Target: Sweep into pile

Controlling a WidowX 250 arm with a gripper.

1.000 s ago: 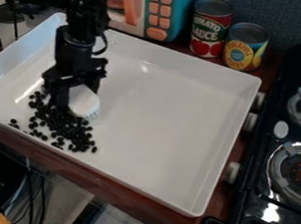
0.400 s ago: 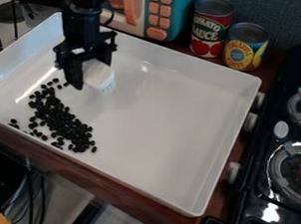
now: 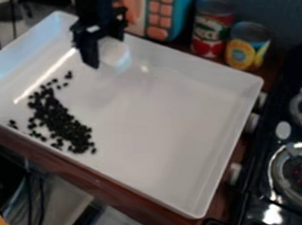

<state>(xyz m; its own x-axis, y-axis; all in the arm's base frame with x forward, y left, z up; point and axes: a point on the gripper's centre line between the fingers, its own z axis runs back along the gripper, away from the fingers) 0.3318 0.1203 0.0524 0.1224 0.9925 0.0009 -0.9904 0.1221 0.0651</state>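
Note:
The black gripper [image 3: 100, 54] hangs over the upper left part of the white tray [image 3: 160, 120], near its back edge. It is shut on a white brush [image 3: 115, 54], whose pale bristles face down and to the right, apart from the beans. Black beans [image 3: 58, 121] lie at the tray's left side in a slanting band that runs from upper left to lower right. Two or three beans lie loosely at the band's upper end, and a few others sit at its left by the front rim.
Behind the tray stand a toy microwave [image 3: 160, 15], a tomato sauce can [image 3: 211, 30] and a yellow can [image 3: 247, 47]. A black toy stove [image 3: 286, 203] with burners and knobs borders the tray's right side. The tray's raised walls surround the work area.
The gripper and brush have moved up and slightly right, away from the beans toward the tray's back edge. A few beans now trail at the band's upper end; the main band looks unchanged.

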